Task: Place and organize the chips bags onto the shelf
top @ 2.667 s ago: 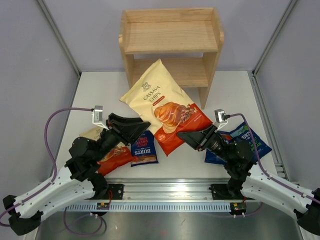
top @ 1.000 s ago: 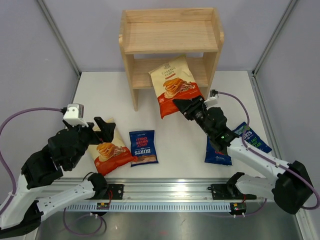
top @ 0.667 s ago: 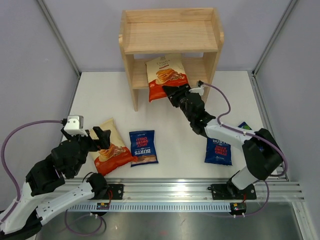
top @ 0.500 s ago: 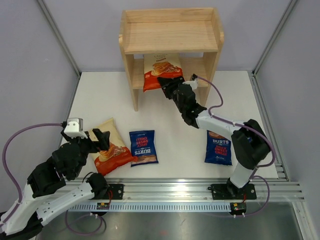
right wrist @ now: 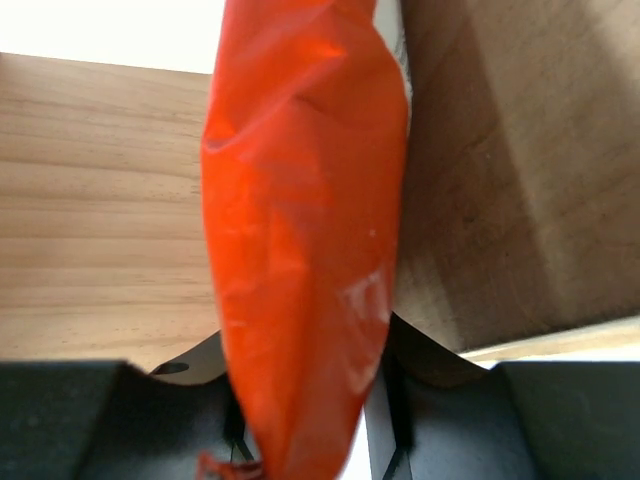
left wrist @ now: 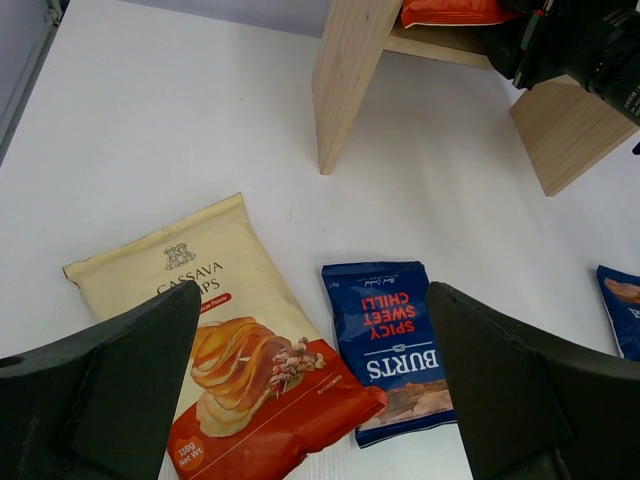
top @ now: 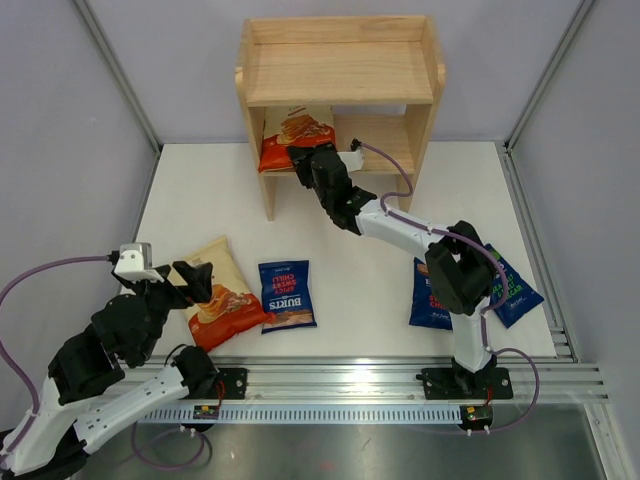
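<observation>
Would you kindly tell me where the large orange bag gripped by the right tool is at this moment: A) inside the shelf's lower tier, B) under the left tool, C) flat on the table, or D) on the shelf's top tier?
A: the right tool is closed on the orange bag, which sits upright inside the lower tier of the shelf, beneath its top.

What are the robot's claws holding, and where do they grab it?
The right claw pinches the big glossy cream-and-orange-red chips bag by its orange bottom end. The left claw is open, holding nothing.
</observation>
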`<state>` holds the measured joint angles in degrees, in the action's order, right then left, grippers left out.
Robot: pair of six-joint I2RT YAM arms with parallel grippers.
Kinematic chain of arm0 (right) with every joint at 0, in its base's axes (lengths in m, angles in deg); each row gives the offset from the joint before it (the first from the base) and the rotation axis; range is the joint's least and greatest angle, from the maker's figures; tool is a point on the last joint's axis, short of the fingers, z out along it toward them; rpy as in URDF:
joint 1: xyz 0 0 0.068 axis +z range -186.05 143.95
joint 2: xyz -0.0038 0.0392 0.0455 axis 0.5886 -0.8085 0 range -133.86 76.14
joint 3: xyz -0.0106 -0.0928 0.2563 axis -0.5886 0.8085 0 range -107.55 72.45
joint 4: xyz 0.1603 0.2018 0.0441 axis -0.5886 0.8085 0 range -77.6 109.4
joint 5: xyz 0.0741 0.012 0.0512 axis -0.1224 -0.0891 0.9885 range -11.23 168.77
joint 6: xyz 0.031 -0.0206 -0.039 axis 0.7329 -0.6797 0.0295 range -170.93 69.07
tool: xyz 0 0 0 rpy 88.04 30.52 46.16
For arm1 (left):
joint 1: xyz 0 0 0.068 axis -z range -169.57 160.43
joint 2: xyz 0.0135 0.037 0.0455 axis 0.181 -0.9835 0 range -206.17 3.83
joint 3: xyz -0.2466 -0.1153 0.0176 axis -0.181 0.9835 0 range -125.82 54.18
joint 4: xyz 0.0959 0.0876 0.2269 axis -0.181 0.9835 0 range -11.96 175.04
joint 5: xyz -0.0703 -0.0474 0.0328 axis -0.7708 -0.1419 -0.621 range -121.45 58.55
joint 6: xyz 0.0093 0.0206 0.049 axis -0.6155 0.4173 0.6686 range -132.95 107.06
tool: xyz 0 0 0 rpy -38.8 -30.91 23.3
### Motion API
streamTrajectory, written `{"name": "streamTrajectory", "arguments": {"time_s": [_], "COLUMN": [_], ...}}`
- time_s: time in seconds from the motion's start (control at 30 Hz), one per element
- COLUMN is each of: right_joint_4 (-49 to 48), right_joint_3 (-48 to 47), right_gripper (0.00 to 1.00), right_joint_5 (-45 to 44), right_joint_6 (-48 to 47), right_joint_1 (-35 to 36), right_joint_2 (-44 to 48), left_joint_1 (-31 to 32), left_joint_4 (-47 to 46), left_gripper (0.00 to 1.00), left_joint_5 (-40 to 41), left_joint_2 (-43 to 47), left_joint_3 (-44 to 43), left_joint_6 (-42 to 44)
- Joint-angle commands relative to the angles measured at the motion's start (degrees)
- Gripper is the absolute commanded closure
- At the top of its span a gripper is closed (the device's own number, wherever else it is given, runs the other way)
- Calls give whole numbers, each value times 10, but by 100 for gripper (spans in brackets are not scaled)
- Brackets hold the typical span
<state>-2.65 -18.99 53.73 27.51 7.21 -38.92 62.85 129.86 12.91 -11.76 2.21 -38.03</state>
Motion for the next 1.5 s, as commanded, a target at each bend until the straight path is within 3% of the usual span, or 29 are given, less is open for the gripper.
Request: {"name": "streamTrajectory", "arguments": {"time_s": [0.0, 0.1, 0.23, 0.33, 0.47, 0.57, 0.63, 0.9, 1.03, 1.13, 1.3, 1.4, 1.47], "right_joint_4": [41, 55, 102, 135, 184, 187, 190, 224, 170, 124, 136, 140, 173], "right_joint_3": [-21, -14, -24, -28, -25, -3, 4, 14, 57, 78, 115, 183, 242], "right_gripper": [83, 78, 56, 47, 23, 16, 1, 1, 1, 0, 1, 0, 0], "right_joint_5": [-27, -32, -28, -21, -21, -21, -21, -15, 21, 50, 118, 219, 276], "right_joint_6": [15, 17, 19, 22, 29, 28, 26, 8, -27, -109, -194, -301, -400], "right_joint_1": [17, 19, 20, 19, 20, 20, 20, 17, 16, 17, 12, 13, 12], "right_joint_2": [-1, 10, 20, 28, 44, 62, 77, 108, 141, 172, 236, 297, 350], "left_joint_1": [-3, -3, -3, -3, -4, -4, -4, -9, -11, -12, -16, -39, -78], "left_joint_4": [-22, -21, -21, -18, -15, -8, -6, 13, 17, 18, 77, 118, 70], "left_gripper": [1, 1, 1, 1, 1, 1, 1, 1, 1, 1, 1, 1, 1], "left_joint_5": [25, 24, 27, 32, 38, 44, 48, 60, 65, 61, 86, 97, 42], "left_joint_2": [15, 19, 21, 20, 15, 8, -1, -50, -61, -81, -165, -209, -234], "left_joint_3": [0, -1, -1, -1, -2, -5, -6, -15, -16, -22, -36, -46, -38], "left_joint_6": [-5, -8, -9, -12, -19, -27, -30, -49, -58, -64, -137, -204, -185]}}
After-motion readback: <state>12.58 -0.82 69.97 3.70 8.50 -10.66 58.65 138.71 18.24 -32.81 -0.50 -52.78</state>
